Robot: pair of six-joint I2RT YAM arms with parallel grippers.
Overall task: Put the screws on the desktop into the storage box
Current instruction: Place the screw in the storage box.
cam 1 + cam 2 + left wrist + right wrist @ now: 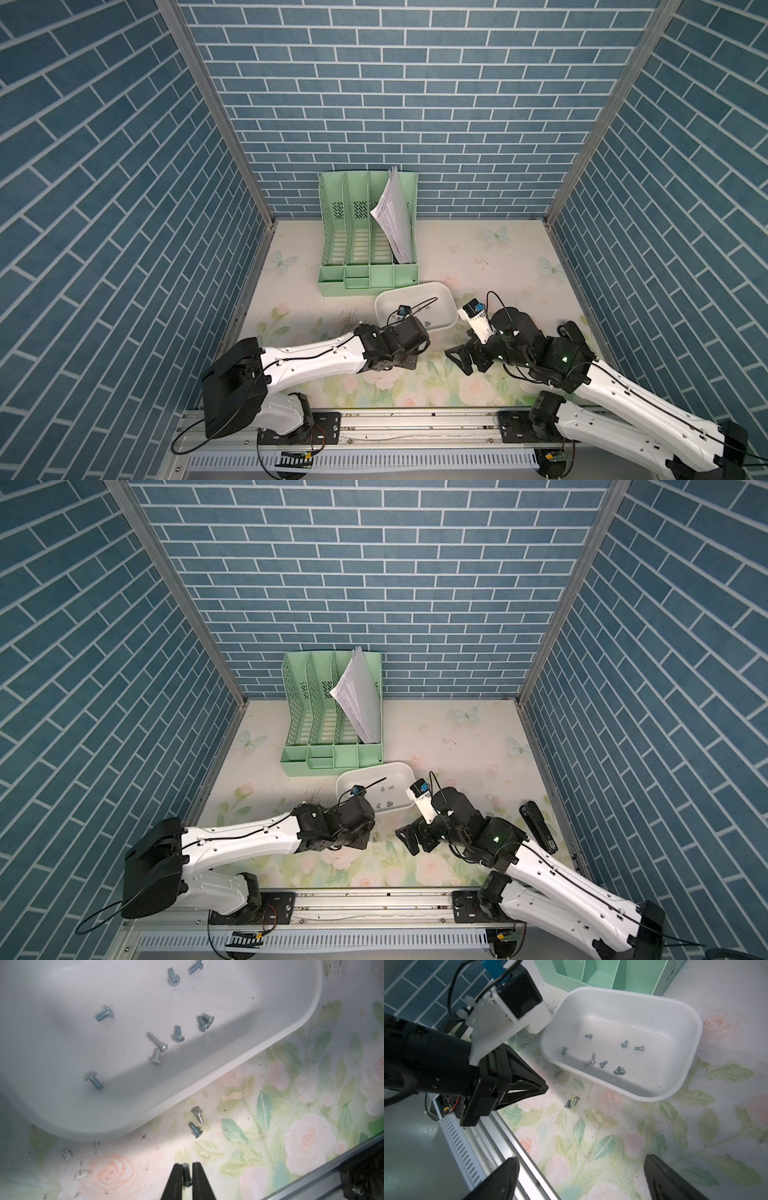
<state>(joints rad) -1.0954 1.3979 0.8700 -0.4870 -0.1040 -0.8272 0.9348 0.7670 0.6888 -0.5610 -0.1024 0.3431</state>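
Note:
In the left wrist view my left gripper (185,1164) is shut on one small grey screw (186,1176), a little above the flowered desktop (270,1126) and just outside the storage box (234,1064). Two more screws (197,1124) lie together on the desktop between the gripper and the box rim. Several screws (602,1063) lie inside the white storage box (415,286). Another loose screw (557,1072) lies against the box's outer wall. My right gripper (581,1169) hangs open over bare desktop to the right of the left one, with nothing between its fingers.
A mint-green file organiser (365,253) holding papers (395,216) stands behind the box at the back wall. A patch of dark scratch marks (349,320) lies left of the box. A black bar-shaped object (540,825) lies at the right edge. An aluminium rail (415,424) borders the front.

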